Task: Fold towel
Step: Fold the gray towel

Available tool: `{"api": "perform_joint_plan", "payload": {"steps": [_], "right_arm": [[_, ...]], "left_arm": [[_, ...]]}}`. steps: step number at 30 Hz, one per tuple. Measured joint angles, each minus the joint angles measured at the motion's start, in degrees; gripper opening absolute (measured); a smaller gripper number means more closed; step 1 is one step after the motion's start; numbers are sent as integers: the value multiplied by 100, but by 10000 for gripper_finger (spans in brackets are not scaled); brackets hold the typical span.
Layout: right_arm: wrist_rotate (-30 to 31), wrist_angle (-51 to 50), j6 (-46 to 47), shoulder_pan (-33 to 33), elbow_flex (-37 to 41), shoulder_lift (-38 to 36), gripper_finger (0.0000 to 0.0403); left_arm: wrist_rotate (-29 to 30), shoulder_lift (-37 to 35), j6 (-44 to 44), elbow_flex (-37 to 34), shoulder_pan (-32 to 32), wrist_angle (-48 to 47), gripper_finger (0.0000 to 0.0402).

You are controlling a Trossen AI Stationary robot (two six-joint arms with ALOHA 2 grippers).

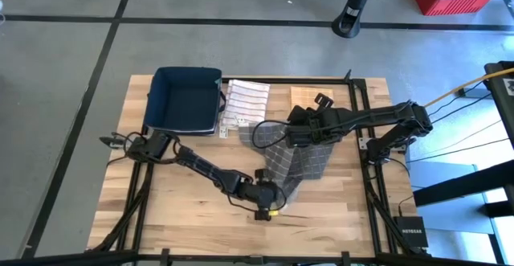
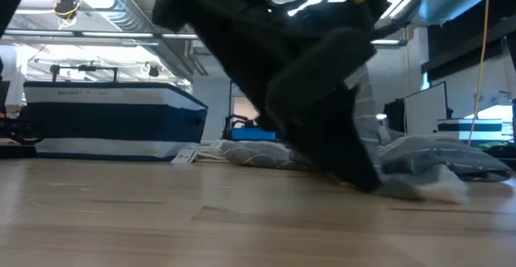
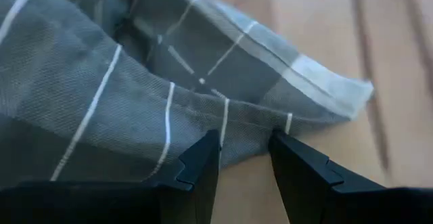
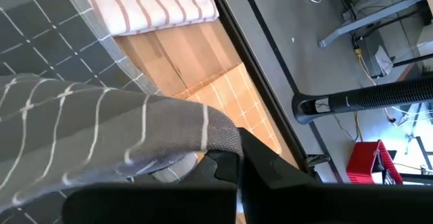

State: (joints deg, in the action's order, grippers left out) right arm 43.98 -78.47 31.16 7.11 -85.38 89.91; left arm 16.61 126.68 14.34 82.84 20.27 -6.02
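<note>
Towel (image 1: 293, 160), grey with thin white checks, is held at one place. Left gripper (image 3: 245, 158) has its jaws set partly apart around a folded edge of the cloth, near a pale hemmed corner that lies on the wood; in the left wrist view the fabric bunches between the two dark fingers (image 3: 200, 162). From above, this left gripper (image 1: 269, 206) sits low at the near side of the surface (image 1: 185, 210), just beside the towel's near edge. Right gripper (image 4: 237, 160) has its jaws pressed together on a fold of the same towel, the cloth draping away from the pinch and lifted off the wood. In the high view the right gripper (image 1: 295, 129) hangs over the far part of the towel, its arm stretching in from the right side.

Between the two grippers the towel lies spread and rumpled across the middle of the surface, one part raised. Beyond it, at the far edge, a striped cloth (image 1: 245, 103) lies flat, white with reddish lines, just beside a dark blue bin (image 1: 187, 99). The low view shows the towel (image 2: 419, 158) heaped on the wood, with the bin (image 2: 113, 118) farther back
</note>
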Motion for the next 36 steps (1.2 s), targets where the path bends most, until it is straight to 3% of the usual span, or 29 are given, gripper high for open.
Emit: {"api": "perform_joint_plan", "payload": {"steps": [7, 12, 16, 20, 26, 31, 36], "right_arm": [[-207, 49, 40, 4, 0, 0, 1], [-658, 128, 231, 6, 265, -7, 1], [-865, 446, 444, 7, 851, -7, 1], [-1005, 1034, 575, 4, 1557, -7, 1], [-1213, 2107, 702, 4, 2382, -4, 1], [-1205, 2697, 611, 2, 2620, -4, 1], [-1164, 2900, 477, 2, 2625, -4, 1]], "left_arm": [[115, -628, 518, 4, -86, -3099, 127], [537, -1067, 1169, -32, 7, -5186, 127], [885, -1474, 1956, -25, 146, -6002, 127], [753, -1944, 2352, -247, 439, -5312, 127], [637, -2448, 3204, -1100, 975, -3338, 127], [604, -2291, 4389, -1482, 1155, -2383, 127], [558, -1963, 4829, -1590, 1073, -2180, 127]]}}
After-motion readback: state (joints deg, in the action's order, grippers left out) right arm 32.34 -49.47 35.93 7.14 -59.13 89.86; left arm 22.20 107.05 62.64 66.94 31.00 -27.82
